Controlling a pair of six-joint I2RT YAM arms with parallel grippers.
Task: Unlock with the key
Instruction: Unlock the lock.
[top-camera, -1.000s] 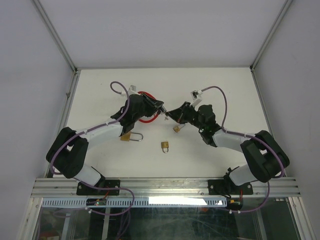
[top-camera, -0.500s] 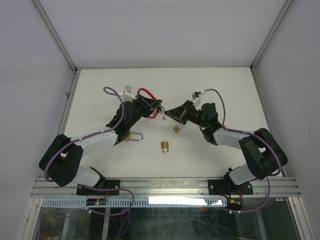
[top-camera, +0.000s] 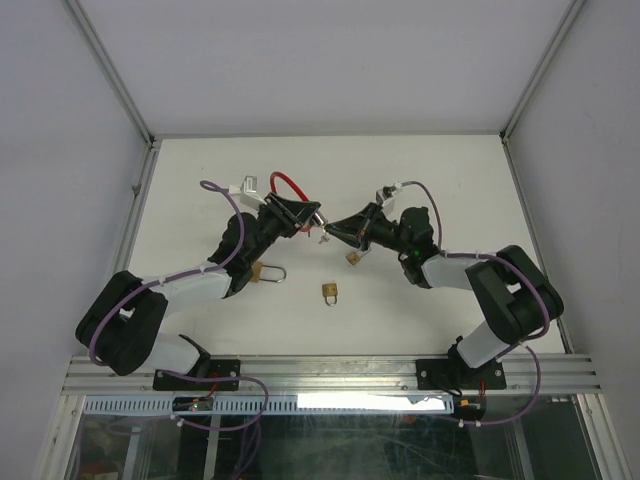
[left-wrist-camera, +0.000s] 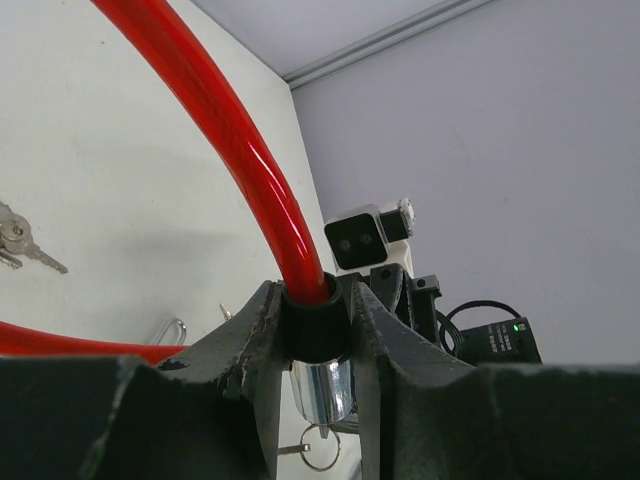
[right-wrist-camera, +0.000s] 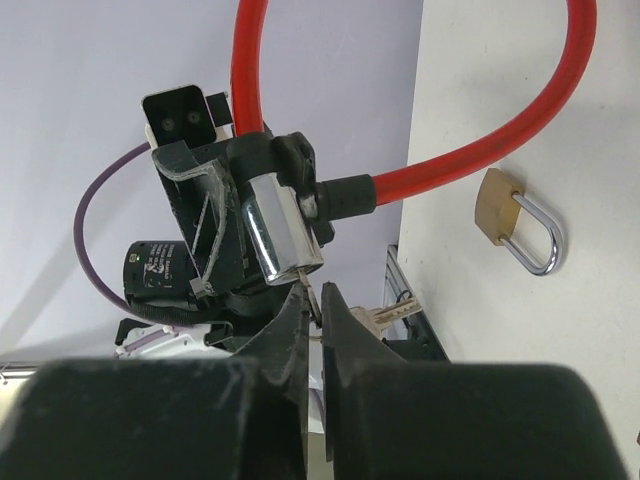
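Mid-table, raised off the white table (top-camera: 430, 170): the two arms meet tip to tip, near the centre.

- Left gripper (left-wrist-camera: 312, 292): jaws clamped on the black collar of the cable lock (right-wrist-camera: 283, 235), where the red cable (right-wrist-camera: 470, 170) enters the chrome cylinder. Lock is held in the air with the cylinder's end face turned toward the right arm. The cable loops away to the far side.
- Right gripper (right-wrist-camera: 314, 295): jaws pressed together, pinching the key (right-wrist-camera: 311, 287). Only a sliver of it shows, right at the cylinder's end face. Cannot tell whether the blade is inside the keyhole.
- Spare keys (right-wrist-camera: 385, 318) hang on a ring just beside the right fingertips.
- Lying on the table nearer the arm bases: a brass padlock (top-camera: 264, 272) with steel shackle by the left arm, a small padlock (top-camera: 330, 293) near centre, and another small one (top-camera: 353, 257) close under the right gripper. All three lie apart from each other.
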